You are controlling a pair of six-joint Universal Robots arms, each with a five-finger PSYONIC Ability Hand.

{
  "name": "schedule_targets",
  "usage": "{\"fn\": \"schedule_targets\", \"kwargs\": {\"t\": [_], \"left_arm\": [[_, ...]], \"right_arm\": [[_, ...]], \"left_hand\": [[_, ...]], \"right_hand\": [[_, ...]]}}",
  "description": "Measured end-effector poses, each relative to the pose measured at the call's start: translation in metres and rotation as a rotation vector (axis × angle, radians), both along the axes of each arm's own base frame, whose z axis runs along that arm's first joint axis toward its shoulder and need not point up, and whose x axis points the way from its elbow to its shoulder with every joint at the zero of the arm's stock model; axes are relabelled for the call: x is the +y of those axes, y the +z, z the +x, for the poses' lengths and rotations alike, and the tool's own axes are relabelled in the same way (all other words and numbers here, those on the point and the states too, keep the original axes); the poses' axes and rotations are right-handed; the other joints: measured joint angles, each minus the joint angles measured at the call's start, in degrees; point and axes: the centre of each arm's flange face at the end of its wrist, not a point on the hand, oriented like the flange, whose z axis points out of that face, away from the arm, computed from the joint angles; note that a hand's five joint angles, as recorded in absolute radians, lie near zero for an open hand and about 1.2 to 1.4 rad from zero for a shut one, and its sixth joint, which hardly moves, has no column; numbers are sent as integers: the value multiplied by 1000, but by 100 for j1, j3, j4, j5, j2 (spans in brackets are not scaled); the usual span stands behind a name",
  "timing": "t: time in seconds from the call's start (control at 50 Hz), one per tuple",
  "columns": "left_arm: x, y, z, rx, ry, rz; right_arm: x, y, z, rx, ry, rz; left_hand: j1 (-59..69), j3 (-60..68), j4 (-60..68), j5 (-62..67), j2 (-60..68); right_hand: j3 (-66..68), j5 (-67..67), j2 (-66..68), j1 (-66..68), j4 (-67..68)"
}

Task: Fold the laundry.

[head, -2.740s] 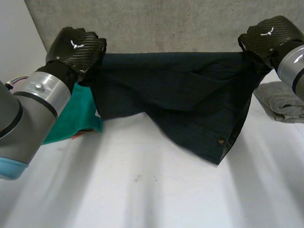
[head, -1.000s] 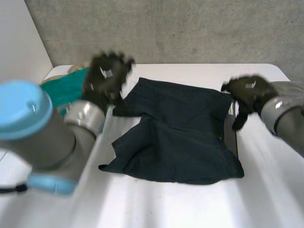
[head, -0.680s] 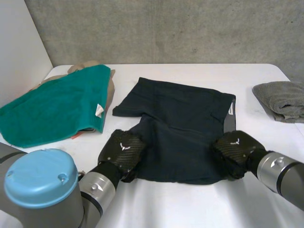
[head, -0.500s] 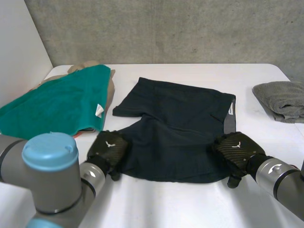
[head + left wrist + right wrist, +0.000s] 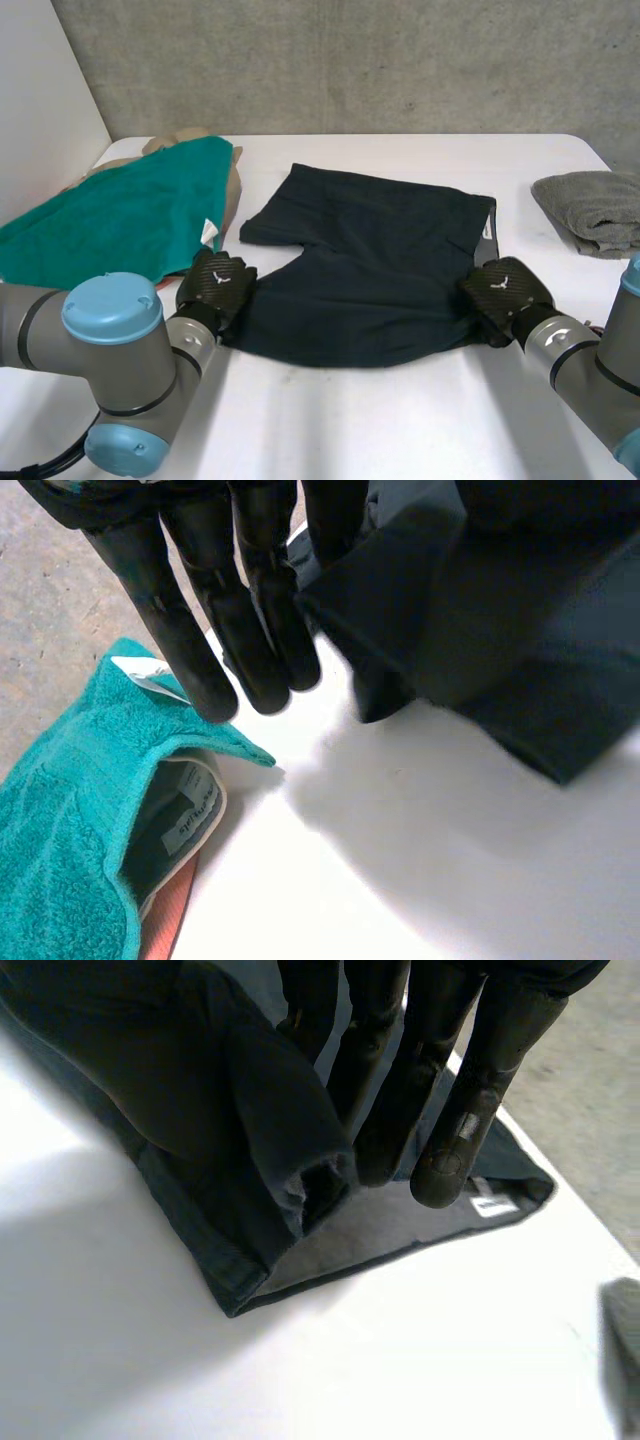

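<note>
Likely limp, light dark shorts [image 5: 370,260] on the counter [image 5: 400,420].
The left hand [image 5: 215,283] pinches their 8 o'clock corner, the right hand [image 5: 500,290] the 4 o'clock: sound holds.

White table [image 5: 400,420], grey concrete wall [image 5: 350,60]

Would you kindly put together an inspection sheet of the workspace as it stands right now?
Surface: white table, bare in front of the laundry.
Job's things: dark shorts spread mid-table, near corners held. Teal towel lies over a beige garment at the robot's left. Grey towel lies at its right.
Clutter: nothing seen.
Hands: left hand pinches the shorts' near left corner. Right hand pinches the near right corner.
Cables: nothing seen on the tabletop.
Surroundings: concrete wall behind the table.
</note>
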Motion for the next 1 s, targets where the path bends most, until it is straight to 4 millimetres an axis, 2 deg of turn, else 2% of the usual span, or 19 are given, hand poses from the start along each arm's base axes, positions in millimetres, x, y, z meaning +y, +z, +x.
{"fn": "schedule_targets", "kwargs": {"t": [0.06,0.14,0.16,0.26,0.3,0.32,0.4,0.46,0.54,0.64,0.72,0.82,0.9,0.98,1.0], "left_arm": [[0,3,-1,4,-3,-9],[2,24,0,30,-3,-49],[4,35,1,42,-3,-67],[14,65,5,70,-8,-102],[16,72,6,76,-11,-107],[17,74,6,78,-13,-107],[16,69,5,68,-19,-89],[13,56,3,47,-19,-59],[14,45,3,30,-19,-27],[26,54,7,43,-26,-34],[53,72,9,76,-62,-57],[86,77,9,114,-118,-29],[108,68,7,132,-152,58],[113,59,7,125,-156,108],[115,44,6,105,-153,165]], "right_arm": [[-3,2,-2,9,-30,-15],[-5,7,-4,22,-58,-27],[-4,12,-5,29,-64,-32],[2,29,-7,44,-59,-28],[5,34,-7,47,-56,-20],[6,36,-7,48,-53,-15],[7,38,-5,49,-47,5],[6,30,0,44,-40,39],[6,23,3,27,-43,71],[5,18,4,1,-57,100],[5,18,3,-19,-69,113],[5,18,2,-32,-77,116],[4,18,1,-38,-81,118],[4,17,1,-38,-82,118],[5,17,1,-38,-82,119]], "left_hand": [[216,351,366,333,375],[216,467,493,382,478],[216,467,494,382,481],[224,367,386,353,363],[-422,-497,-538,-437,-637],[-1893,-1767,-1832,-1719,-1825],[-4084,-4040,-4135,-4059,-4148],[-4244,-4452,-4543,-4492,-4505],[-4206,-4425,-4506,-4442,-4469],[-3580,-3827,-3888,-3778,-3857],[-2759,-3041,-3054,-2972,-3070],[-2402,-2667,-2684,-2623,-2692],[-2507,-2755,-2815,-2750,-2786],[-2596,-2850,-2904,-2845,-2885],[-2639,-2887,-2947,-2903,-2929]], "right_hand": [[3,12,417,54,7],[3,15,576,54,8],[3,44,576,54,8],[3,94,573,55,8],[7,137,573,219,8],[17,138,573,219,8],[23,138,573,219,8],[24,145,573,314,9],[24,170,573,373,9],[24,184,573,385,9],[24,189,573,413,9],[24,190,573,413,9],[24,190,573,413,9],[24,190,573,413,9],[24,190,573,413,9]]}}
